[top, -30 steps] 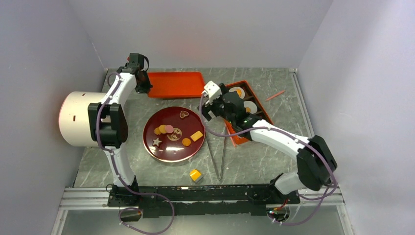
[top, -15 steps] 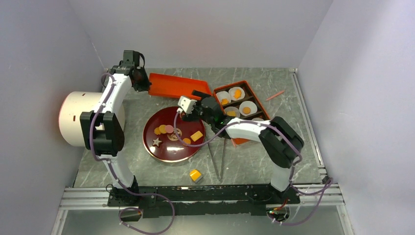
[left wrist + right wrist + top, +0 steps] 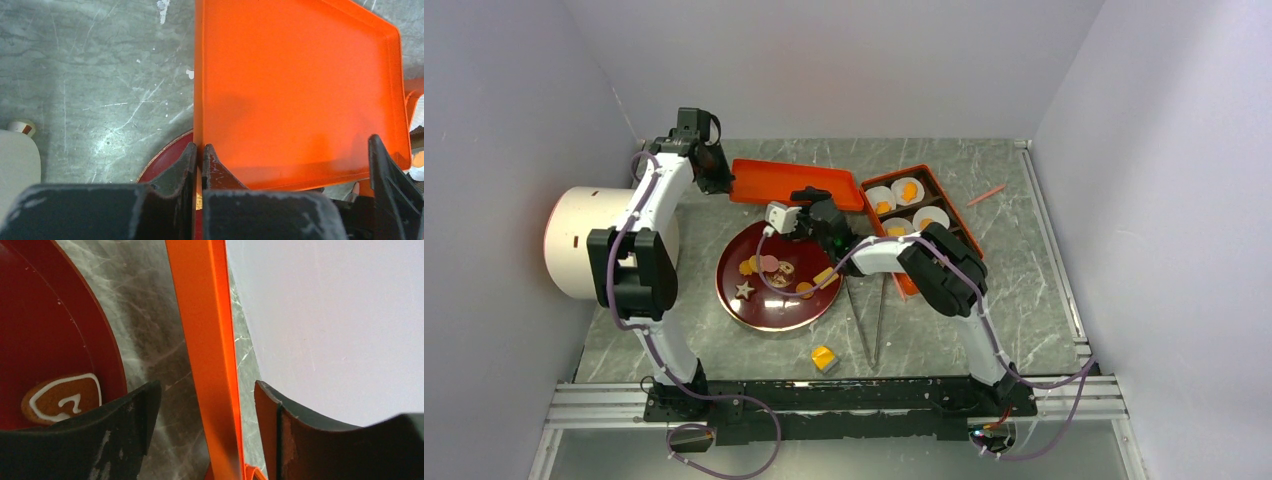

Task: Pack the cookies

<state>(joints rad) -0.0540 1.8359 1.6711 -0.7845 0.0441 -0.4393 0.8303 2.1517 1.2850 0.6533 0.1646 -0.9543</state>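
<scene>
Cookies [image 3: 769, 268]: a loose group of orange, pink and brown biscuits, one of them star-shaped, lies on the left half of a dark red plate [image 3: 736, 300] at the centre of the tabletop [image 3: 1014, 300]. A yellow rectangular one [image 3: 825, 277] lies nearer the plate's right rim. The right wrist view shows a brown heart cookie [image 3: 60, 400] with white icing, also on the plate. More orange pieces sit in white cups [image 3: 908, 187] inside a partitioned box [image 3: 952, 208] to the right of the plate.

Behind the plate an orange tray [image 3: 789, 180] with nothing in it is held up in the air. The left hand [image 3: 716, 178] is at its left end. In the left wrist view, the fingers [image 3: 186, 162] are clamped on the tray's thin edge. The right hand [image 3: 812, 200] reaches over the plate's far rim to the tray's near side. In its wrist view the jaws stand apart, with the tray's rim [image 3: 210, 360] running between them. Whether they touch the rim cannot be told.

Two thin rods [image 3: 871, 320] lie just right of the plate. A yellow cube [image 3: 823, 357] rests in front of the plate, a pink stick [image 3: 986, 194] lies beyond the box, and a white cylinder [image 3: 584, 240] stands at the far left.
</scene>
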